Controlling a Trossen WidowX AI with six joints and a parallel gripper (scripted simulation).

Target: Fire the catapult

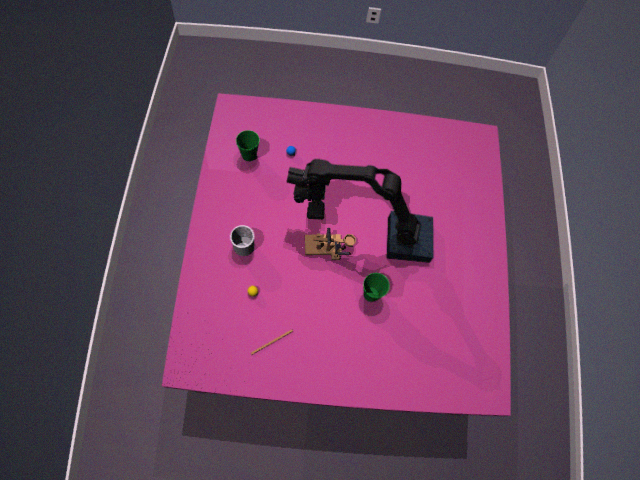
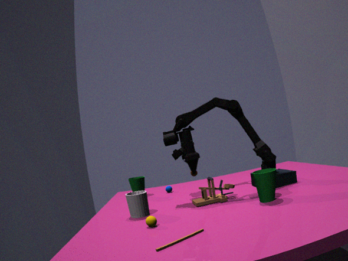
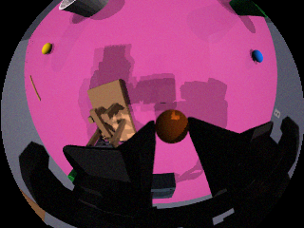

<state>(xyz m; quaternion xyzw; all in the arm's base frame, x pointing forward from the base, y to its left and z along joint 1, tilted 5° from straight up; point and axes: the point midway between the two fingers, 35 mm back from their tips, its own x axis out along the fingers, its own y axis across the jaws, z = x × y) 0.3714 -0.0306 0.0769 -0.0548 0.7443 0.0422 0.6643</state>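
Observation:
My gripper (image 2: 193,172) (image 3: 171,123) is shut on an orange ball (image 3: 172,132) and holds it above the table, beside the catapult. In the top view the gripper's body hides the ball. The wooden catapult (image 1: 314,244) (image 2: 206,201) (image 3: 108,96) stands on the pink table (image 1: 413,335) (image 2: 254,225). Its round cup (image 1: 350,240) (image 2: 228,186) is on the side toward the arm's base. The white mug (image 1: 242,240) (image 2: 138,204) (image 3: 86,6) stands upright, off the catapult's other end, and looks grey in this light.
One green cup (image 1: 375,287) (image 2: 266,186) stands near the arm's base (image 1: 409,237) (image 2: 286,177). Another green cup (image 1: 248,146) (image 2: 137,183) stands in a far corner, near a blue ball (image 1: 291,150) (image 2: 168,189) (image 3: 257,56). A yellow ball (image 1: 252,290) (image 2: 151,221) (image 3: 47,48) and a thin stick (image 1: 271,342) (image 2: 180,240) lie on the mug's other side.

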